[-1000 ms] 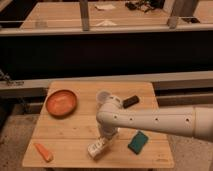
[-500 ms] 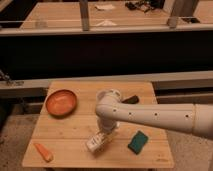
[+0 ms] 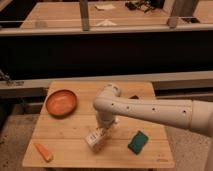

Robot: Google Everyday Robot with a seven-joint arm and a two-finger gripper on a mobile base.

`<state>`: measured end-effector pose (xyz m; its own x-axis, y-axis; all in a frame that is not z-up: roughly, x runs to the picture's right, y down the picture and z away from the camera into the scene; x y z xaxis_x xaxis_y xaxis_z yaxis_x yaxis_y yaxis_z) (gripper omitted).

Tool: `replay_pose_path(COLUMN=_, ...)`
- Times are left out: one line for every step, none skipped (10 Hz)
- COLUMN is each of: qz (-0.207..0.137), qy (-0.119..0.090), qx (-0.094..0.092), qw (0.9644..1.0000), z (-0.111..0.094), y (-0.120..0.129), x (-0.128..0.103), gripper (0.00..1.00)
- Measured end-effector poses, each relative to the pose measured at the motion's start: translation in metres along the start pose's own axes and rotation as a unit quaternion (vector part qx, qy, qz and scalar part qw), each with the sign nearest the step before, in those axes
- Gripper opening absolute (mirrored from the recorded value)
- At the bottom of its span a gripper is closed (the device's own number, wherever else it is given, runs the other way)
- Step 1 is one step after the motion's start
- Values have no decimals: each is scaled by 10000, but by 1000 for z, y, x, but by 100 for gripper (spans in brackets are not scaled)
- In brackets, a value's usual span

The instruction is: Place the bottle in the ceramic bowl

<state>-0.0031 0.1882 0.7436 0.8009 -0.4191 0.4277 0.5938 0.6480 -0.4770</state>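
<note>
My gripper, small and whitish, hangs over the front middle of the wooden table (image 3: 70, 135). My gripper (image 3: 103, 131) comes down from the white arm above the table and touches nothing. The ceramic bowl (image 3: 61, 102), round and orange-brown, sits empty at the table's back left, well apart from the gripper.
An orange carrot-like piece (image 3: 43, 152) lies at the front left corner. A green sponge (image 3: 138, 142) rests to the right of my gripper. A small dark object (image 3: 134, 96) sits at the back right, partly behind my arm. A dark counter runs behind the table.
My gripper has risen a little, clear above the table. It has shifted slightly toward the back of the table. The bowl, carrot piece and sponge stay where they were.
</note>
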Motion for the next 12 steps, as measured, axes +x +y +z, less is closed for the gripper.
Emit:
replay_pose_path(qz=-35, qy=21, qx=-8, qw=10000, z=-2, y=-4, x=-1, gripper=7)
replay_pose_path(qz=-44, qy=24, qx=9, qw=10000, z=-4, y=-7, x=-1, gripper=7)
replay_pose_path(qz=-44, qy=46, qx=-1, qw=10000, z=-7, y=-10, x=2, gripper=7)
replay_pose_path(qz=-52, qy=61, qx=5, qw=10000, z=-10, y=-15, x=4, gripper=7)
replay_pose_path(qz=-71, qy=70, qx=25, qw=9999, z=-12, y=-21, x=4, gripper=7)
replay_pose_path(qz=-91, qy=80, qx=24, qw=9999, z=-14, y=-26, x=4, gripper=7)
replay_pose_path(qz=-108, qy=95, qx=30, qw=9999, z=-17, y=-33, x=6, gripper=7)
replay_pose_path(qz=-123, qy=115, qx=35, qw=9999, z=-20, y=-41, x=8, gripper=7)
replay_pose_path(qz=-133, qy=127, qx=36, qw=9998, z=-22, y=-45, x=8, gripper=7)
replay_pose_path(qz=-133, qy=147, qx=35, qw=9998, z=-25, y=-50, x=11, gripper=7)
replay_pose_path(qz=-118, qy=169, qx=34, qw=9998, z=-28, y=-56, x=14, gripper=7)
replay_pose_path(qz=-123, qy=187, qx=42, qw=9997, z=-30, y=-64, x=15, gripper=7)
